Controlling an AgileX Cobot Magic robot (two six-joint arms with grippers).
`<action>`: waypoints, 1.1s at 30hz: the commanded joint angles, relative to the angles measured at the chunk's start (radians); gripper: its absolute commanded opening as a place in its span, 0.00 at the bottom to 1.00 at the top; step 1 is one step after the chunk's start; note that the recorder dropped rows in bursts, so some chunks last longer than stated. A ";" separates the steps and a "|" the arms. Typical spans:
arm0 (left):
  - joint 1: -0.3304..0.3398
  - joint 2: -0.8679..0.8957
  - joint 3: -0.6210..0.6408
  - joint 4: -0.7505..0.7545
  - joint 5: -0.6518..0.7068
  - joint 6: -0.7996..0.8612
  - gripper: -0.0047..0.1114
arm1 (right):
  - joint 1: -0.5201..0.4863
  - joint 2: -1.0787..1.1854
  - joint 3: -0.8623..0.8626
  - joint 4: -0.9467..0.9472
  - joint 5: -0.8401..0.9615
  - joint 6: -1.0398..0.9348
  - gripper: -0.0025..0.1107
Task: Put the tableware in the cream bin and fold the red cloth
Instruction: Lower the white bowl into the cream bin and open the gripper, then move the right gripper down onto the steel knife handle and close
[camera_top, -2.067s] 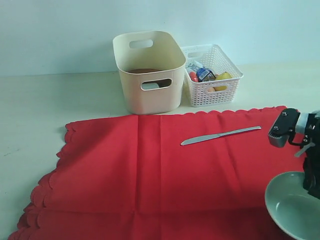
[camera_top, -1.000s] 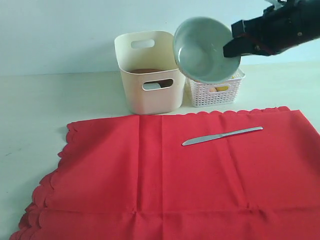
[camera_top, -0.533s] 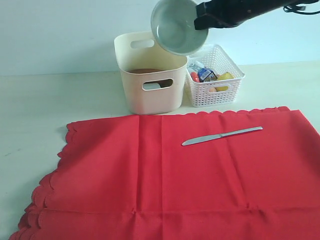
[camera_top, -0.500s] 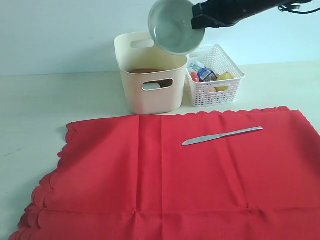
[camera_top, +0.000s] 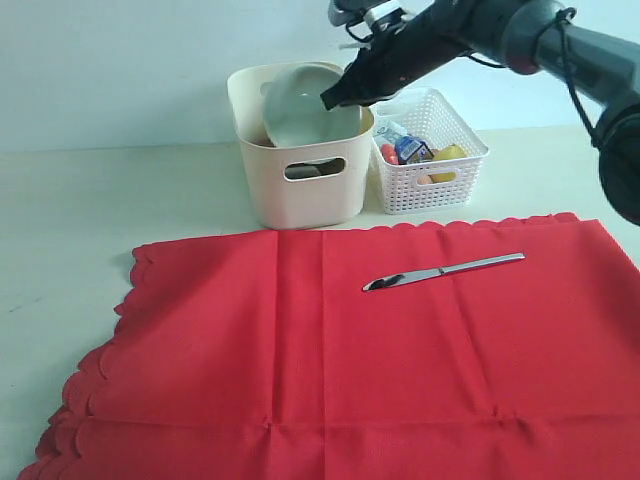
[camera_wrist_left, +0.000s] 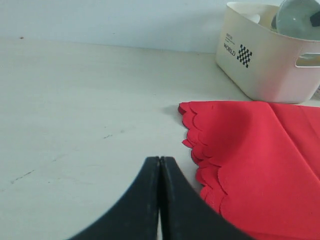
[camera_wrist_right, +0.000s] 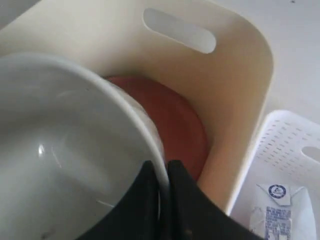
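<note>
Right gripper (camera_top: 334, 98) clamps the rim of the stiff, slick, probably breakable pale green-white bowl (camera_top: 298, 108), tilted into the tall cream plastic bin (camera_top: 300, 195).

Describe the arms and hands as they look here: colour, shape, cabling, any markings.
Right arm: dark grey to black round tubular links, with thin black cables looping loose near the wrist. Right hand: black, narrowing to slim fingers. Left hand: two matte black fingers, broad at the base, curving to thin tips. No markings visible on either. The left arm is out of view.
</note>
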 joint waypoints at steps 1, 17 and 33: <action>-0.001 -0.006 0.004 0.002 -0.008 -0.002 0.04 | 0.037 0.024 -0.037 -0.112 -0.040 0.007 0.02; -0.001 -0.006 0.004 0.002 -0.008 -0.002 0.04 | 0.061 0.007 -0.048 -0.211 -0.055 0.062 0.54; -0.001 -0.006 0.004 0.002 -0.008 -0.002 0.04 | 0.058 -0.287 -0.048 -0.483 0.320 0.329 0.62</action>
